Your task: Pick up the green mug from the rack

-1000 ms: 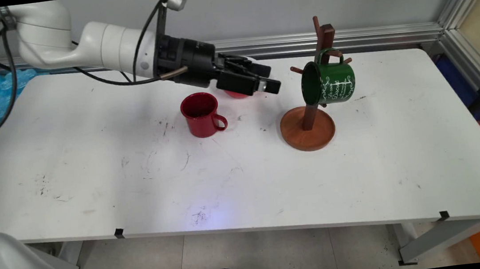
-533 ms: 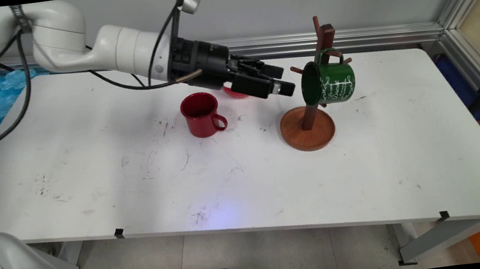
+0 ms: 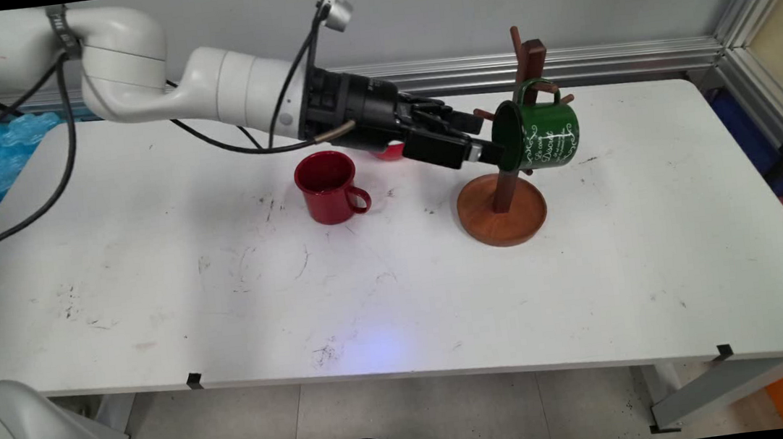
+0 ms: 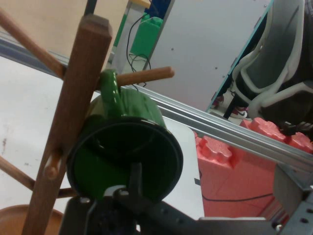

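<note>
The arm reaches from the upper left of the frame, nearly level and tilted slightly down to the right, so that the end effector sits at the rim of the green mug; whether its fingers are open or closed I cannot tell. The mug hangs by its handle on a peg of the wooden mug tree, right of centre on the bench. A red mug stands upright below the wrist, and something red lies half hidden behind the end effector.
</note>
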Tool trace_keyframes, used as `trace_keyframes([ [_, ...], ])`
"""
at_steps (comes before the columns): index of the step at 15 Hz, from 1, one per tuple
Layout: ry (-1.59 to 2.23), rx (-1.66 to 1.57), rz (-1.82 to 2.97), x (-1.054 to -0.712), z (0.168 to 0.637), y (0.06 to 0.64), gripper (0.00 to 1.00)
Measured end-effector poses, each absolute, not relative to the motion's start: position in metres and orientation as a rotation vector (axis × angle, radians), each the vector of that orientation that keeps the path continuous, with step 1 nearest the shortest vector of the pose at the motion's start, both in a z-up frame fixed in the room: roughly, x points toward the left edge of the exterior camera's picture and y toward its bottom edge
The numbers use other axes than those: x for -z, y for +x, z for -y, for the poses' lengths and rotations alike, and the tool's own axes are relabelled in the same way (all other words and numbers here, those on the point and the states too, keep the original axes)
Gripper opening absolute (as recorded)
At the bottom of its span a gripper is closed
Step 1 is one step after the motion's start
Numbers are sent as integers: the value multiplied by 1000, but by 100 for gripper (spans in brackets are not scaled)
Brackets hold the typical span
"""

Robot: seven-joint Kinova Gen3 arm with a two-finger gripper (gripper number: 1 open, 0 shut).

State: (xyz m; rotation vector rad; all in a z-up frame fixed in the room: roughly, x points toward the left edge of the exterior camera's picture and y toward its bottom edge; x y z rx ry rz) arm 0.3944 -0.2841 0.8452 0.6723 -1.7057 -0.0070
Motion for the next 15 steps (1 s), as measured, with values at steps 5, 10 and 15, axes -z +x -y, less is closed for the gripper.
trace_keyframes([
  [5, 672, 4, 1716, -839, 289, 380, 100],
  [10, 679, -4, 1719, -834, 296, 368, 100],
  [15, 688, -12, 1713, -832, 305, 355, 100],
])
